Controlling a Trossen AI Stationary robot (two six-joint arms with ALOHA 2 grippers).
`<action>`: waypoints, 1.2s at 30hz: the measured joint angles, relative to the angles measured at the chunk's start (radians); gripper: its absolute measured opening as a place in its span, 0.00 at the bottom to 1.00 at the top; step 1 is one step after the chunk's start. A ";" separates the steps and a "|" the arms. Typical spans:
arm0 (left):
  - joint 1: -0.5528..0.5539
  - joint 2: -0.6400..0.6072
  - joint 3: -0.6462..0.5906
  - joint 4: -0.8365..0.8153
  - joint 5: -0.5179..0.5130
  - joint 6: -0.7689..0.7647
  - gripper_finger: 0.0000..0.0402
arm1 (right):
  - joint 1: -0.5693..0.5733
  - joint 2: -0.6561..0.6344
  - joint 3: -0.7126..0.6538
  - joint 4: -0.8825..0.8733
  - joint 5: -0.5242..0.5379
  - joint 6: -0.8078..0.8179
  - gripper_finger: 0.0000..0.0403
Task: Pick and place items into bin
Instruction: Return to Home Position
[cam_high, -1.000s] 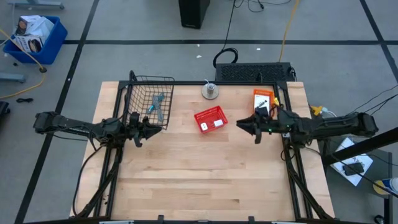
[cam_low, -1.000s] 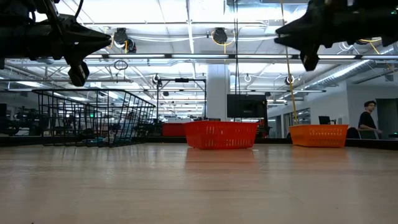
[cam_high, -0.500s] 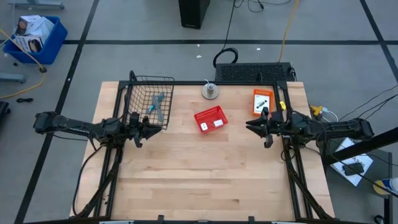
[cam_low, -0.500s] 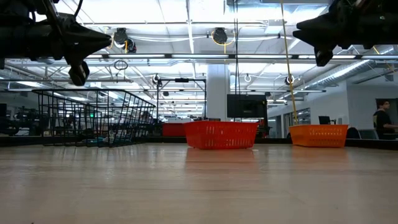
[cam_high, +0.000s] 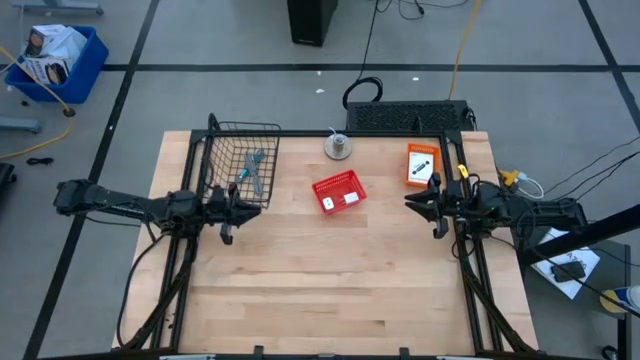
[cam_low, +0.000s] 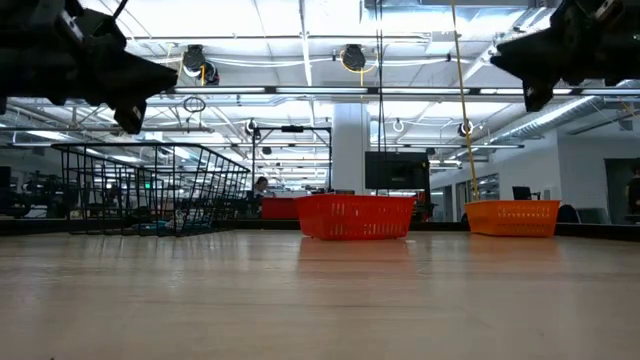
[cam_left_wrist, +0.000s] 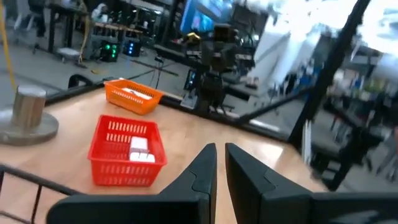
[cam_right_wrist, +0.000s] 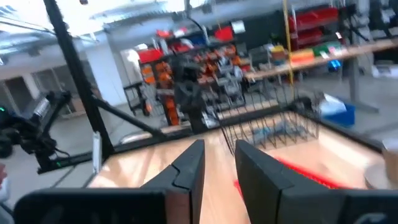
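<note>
This is a robotics lab set in a large industrial hall. A wooden bench (cam_high: 330, 280) on a black metal frame stands on a grey floor (cam_high: 200, 90) marked off with dark tape lines (cam_high: 130, 67), and two dark robot arms (cam_high: 110, 203) are mounted at its sides. Loose cables (cam_high: 460, 45) trail across the floor near a blue crate (cam_high: 88, 55). Level across the bench, an open ceiling (cam_low: 300, 70) shows strip lights, pipes and rails above a white column (cam_low: 348, 140) and a dark monitor (cam_low: 392, 170). Behind the bench stand racks of red and orange parts bins (cam_right_wrist: 298, 37), lit screens (cam_left_wrist: 199, 18) and more metal framing.
</note>
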 joint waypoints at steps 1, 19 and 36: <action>0.000 0.000 0.000 -0.001 0.007 0.035 0.09 | 0.000 -0.012 0.000 -0.032 0.012 0.009 0.21; 0.000 -0.212 0.000 -0.011 0.121 0.237 0.09 | 0.000 -0.118 -0.001 -0.085 0.039 -0.006 0.21; 0.000 -0.328 0.000 -0.164 0.103 0.229 0.09 | 0.000 -0.116 0.000 -0.163 0.034 0.193 0.21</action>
